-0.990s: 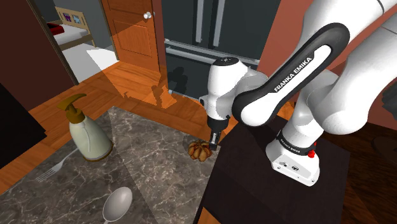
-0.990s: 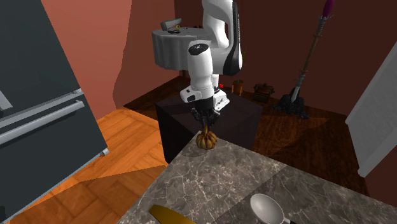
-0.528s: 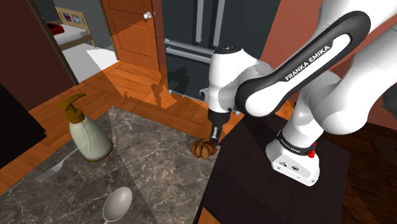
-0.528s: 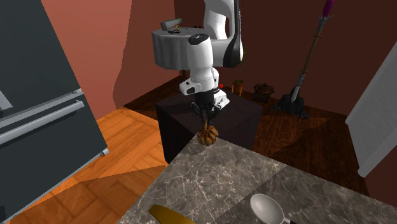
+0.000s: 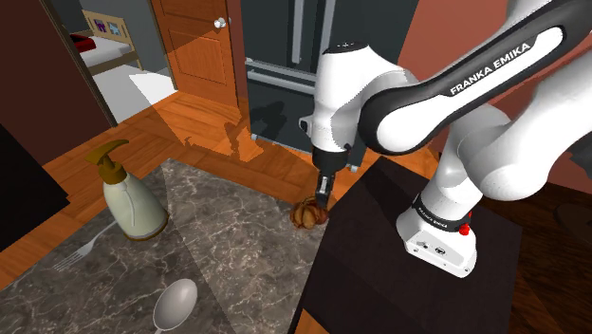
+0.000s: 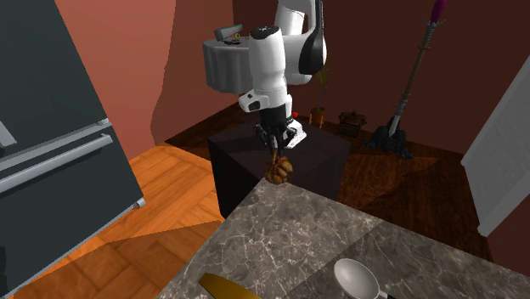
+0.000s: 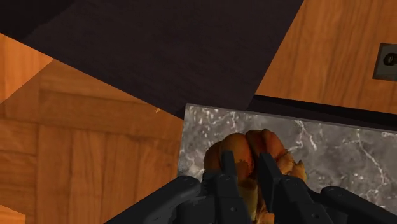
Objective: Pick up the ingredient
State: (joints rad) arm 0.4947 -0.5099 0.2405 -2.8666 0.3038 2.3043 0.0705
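While well apart from the marble counter (image 5: 218, 237), looms largest all the same: dark refrigerator (image 5: 323, 43), across a strip of wooden floor (image 5: 190, 123) from the counter's far edge. Next in bulk, black stand (image 5: 408, 285), set just beside the counter at one corner. Rising off that, white arm (image 5: 455, 104), bent over and down toward the same counter corner. Upright on the marble, well away from that corner: pale soap dispenser (image 5: 131, 201) with a brown pump. Lying flat on the counter near the dispenser: grey spoon (image 5: 175, 304), and a thin fork (image 5: 81, 249) out by the counter's edge. Directly over the counter's corner, black gripper (image 5: 323, 194), pointing down, fingers (image 7: 226, 184) drawn close together and clamped on either side of the ingredient (image 6: 277, 172), a brown lobed bulb. Hangs from those fingers right at the corner, seemingly just clear of the marble in the second exterior view; cannot tell for sure whether the underside touches
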